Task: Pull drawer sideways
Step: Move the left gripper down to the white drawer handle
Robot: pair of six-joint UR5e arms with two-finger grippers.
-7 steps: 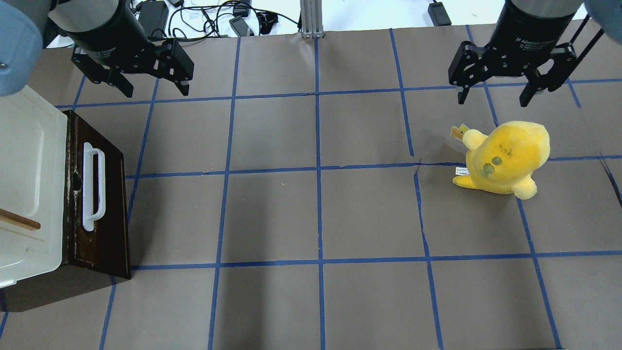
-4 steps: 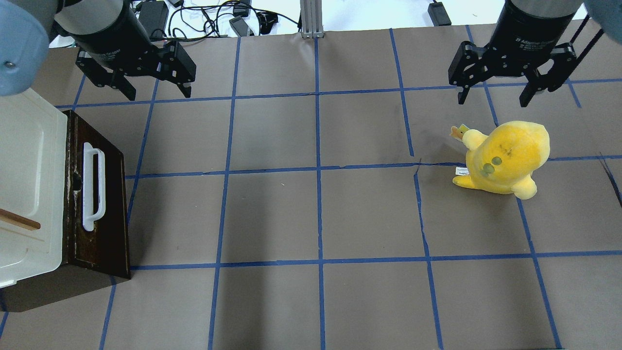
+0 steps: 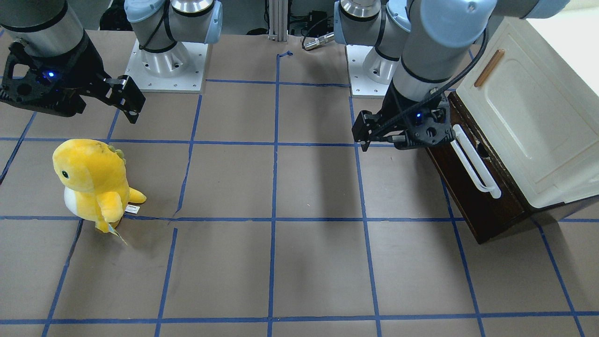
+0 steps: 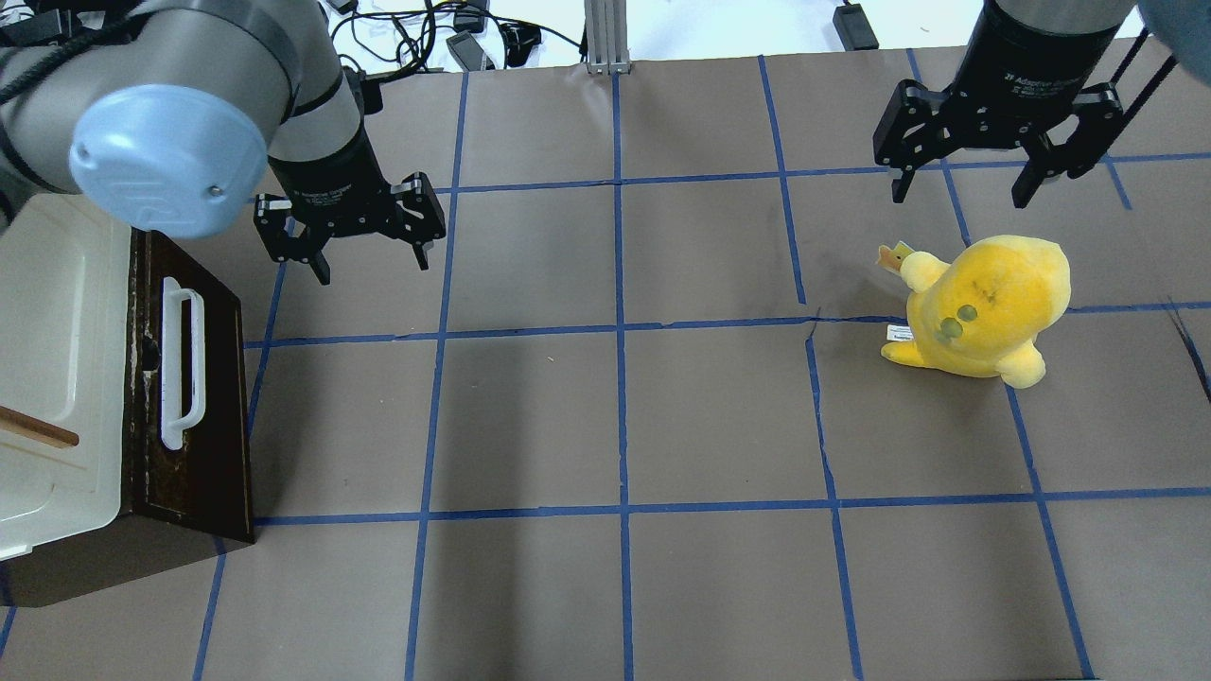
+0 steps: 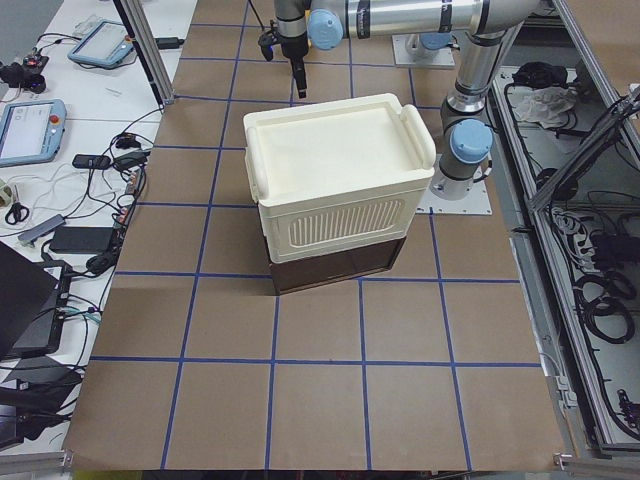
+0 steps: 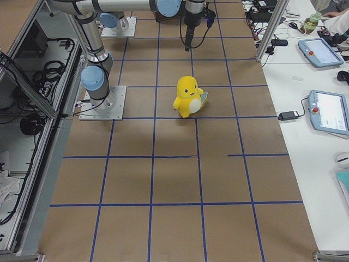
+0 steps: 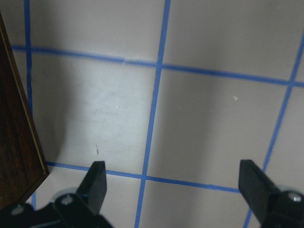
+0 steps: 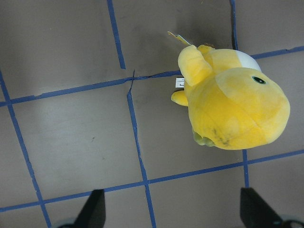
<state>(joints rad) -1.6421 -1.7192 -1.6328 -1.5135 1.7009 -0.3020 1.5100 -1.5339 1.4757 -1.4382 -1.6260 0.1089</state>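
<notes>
The drawer [image 4: 216,416] has a dark brown front with a long white bar handle [image 4: 180,359]. It sits under the cream-white cabinet [image 4: 57,359] at the table's left edge, and no pale inside shows. It also shows in the front-facing view [image 3: 472,210]. My left gripper [image 4: 374,270] is open and empty. It hangs over the table just beyond the drawer's far corner, apart from the handle. In the left wrist view [image 7: 175,178] the drawer's corner [image 7: 14,142] is at the left. My right gripper [image 4: 958,194] is open and empty, far right.
A yellow plush toy [image 4: 984,307] stands under and in front of my right gripper and shows in the right wrist view [image 8: 232,104]. The brown table mat has a blue tape grid [image 4: 620,331]. Cables and adapters [image 4: 416,38] lie beyond the far edge.
My left arm has lowered its open gripper near the drawer's far corner. The right arm, drawer and plush have not moved.
</notes>
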